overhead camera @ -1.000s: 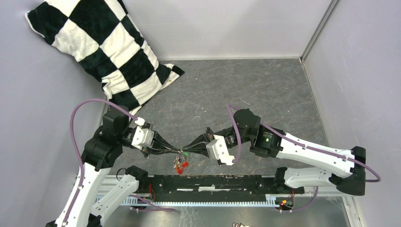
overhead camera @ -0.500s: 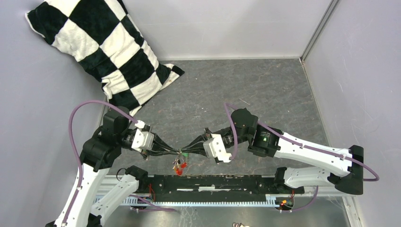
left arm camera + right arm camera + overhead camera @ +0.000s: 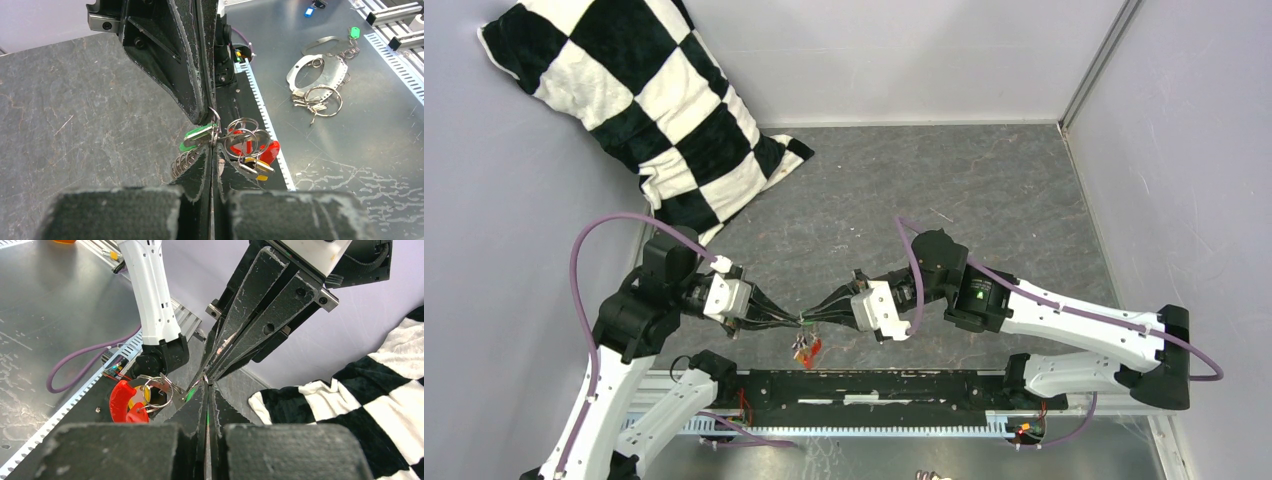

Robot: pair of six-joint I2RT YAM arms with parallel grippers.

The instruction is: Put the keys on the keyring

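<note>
My two grippers meet tip to tip high over the near edge of the grey mat. The left gripper (image 3: pixel 795 321) (image 3: pixel 212 149) is shut on the thin wire of the keyring (image 3: pixel 239 136), whose coiled part (image 3: pixel 182 162) bulges to the left of its fingers. The right gripper (image 3: pixel 817 316) (image 3: pixel 206 386) is shut on the green key (image 3: pixel 197 137), which shows as a green sliver between its fingers. Below the tips hang the red key (image 3: pixel 246 148), the yellow key (image 3: pixel 256 170) and the red strap (image 3: pixel 270 151) (image 3: pixel 117 398), seen from above as a small red bundle (image 3: pixel 806 347).
A black-and-white checkered pillow (image 3: pixel 644 110) leans in the far left corner. Grey walls close in the mat on three sides. A black rail (image 3: pixel 874 385) runs along the near edge. On the metal sheet beyond it lie other ring sets (image 3: pixel 320 95).
The right arm has crept a little to the left, closer to the left gripper. Both grippers stay shut and the hanging bundle has hardly moved.
</note>
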